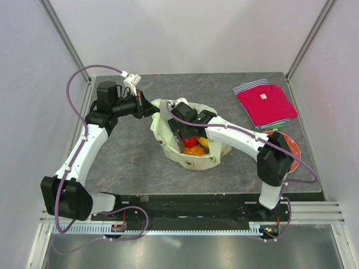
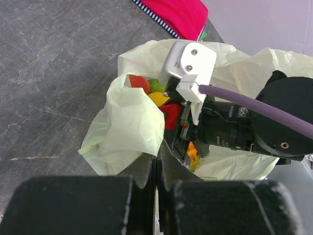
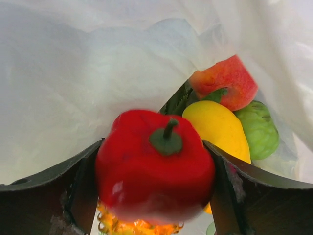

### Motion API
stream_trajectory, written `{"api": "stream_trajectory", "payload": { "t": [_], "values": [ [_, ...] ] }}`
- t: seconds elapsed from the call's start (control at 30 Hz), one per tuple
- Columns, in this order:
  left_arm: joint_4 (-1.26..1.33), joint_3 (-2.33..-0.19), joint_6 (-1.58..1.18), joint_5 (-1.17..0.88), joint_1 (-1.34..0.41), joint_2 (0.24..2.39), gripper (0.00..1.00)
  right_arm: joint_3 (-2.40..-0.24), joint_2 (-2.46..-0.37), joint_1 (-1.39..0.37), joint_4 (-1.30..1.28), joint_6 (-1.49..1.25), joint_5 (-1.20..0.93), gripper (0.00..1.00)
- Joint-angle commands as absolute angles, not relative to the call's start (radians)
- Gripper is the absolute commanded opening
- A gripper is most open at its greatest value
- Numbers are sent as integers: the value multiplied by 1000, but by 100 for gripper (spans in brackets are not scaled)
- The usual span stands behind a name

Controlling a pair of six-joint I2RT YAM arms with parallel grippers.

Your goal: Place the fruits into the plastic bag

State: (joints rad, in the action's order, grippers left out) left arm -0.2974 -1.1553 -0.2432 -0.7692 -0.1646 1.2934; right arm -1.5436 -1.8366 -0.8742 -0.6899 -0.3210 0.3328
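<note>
The left end effector reaches in from the left side of the table, its jaws pressed together on a fold of the near rim of the plastic bag, so that the pale-green film stands up just in front of its fingers and the mouth gapes beyond them. To its right, the right end effector is lowered into that opening (its wrist and purple cable fill much of the left wrist view). Its jaws are spread wide around the red piece, which has a green stem on top and fills the gap between the two fingers, touching both as far as the slightly blurred wrist view shows. Directly under that end effector lies the orange pineapple. Just beyond and to the right of it, against the bag wall, are the yellow mango-like piece, the green round fruit and the orange-red peach, bunched together and touching. Well to the right of the right end effector, outside the bag, a folded red shirt lies on the table, with a floral plate near it, partly hidden by the arm.
</note>
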Motion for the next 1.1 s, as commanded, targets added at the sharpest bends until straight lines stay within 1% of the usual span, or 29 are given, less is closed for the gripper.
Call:
{"api": "stream_trajectory", "payload": {
  "t": [0.0,0.1,0.13,0.17,0.3,0.57,0.8,0.9,1.07],
  "values": [
    [-272,-1158,-253,-787,-160,1281,2,-1525,-1735,-874,-634,-293,304,86],
    [-272,-1158,-253,-788,-161,1281,2,-1514,-1703,-877,-620,-282,299,92],
    [-272,-1158,-253,-787,-161,1282,2,-1513,-1688,-880,-614,-278,298,96],
    [-273,-1160,-253,-787,-161,1281,2,-1511,-1681,-882,-606,-269,295,97],
    [-272,-1158,-253,-785,-161,1282,2,-1517,-1652,-902,-588,-235,282,98],
    [-272,-1158,-253,-784,-161,1279,1,-1505,-1536,-951,-445,-158,170,92],
    [-275,-1160,-252,-779,-160,1281,2,-1456,-1356,-969,-273,-178,67,86],
    [-275,-1160,-249,-776,-160,1281,2,-1450,-1244,-971,-274,-222,151,84],
    [-279,-1161,-245,-772,-161,1279,2,-1499,-1152,-971,-523,-239,320,82]
  ]
}}
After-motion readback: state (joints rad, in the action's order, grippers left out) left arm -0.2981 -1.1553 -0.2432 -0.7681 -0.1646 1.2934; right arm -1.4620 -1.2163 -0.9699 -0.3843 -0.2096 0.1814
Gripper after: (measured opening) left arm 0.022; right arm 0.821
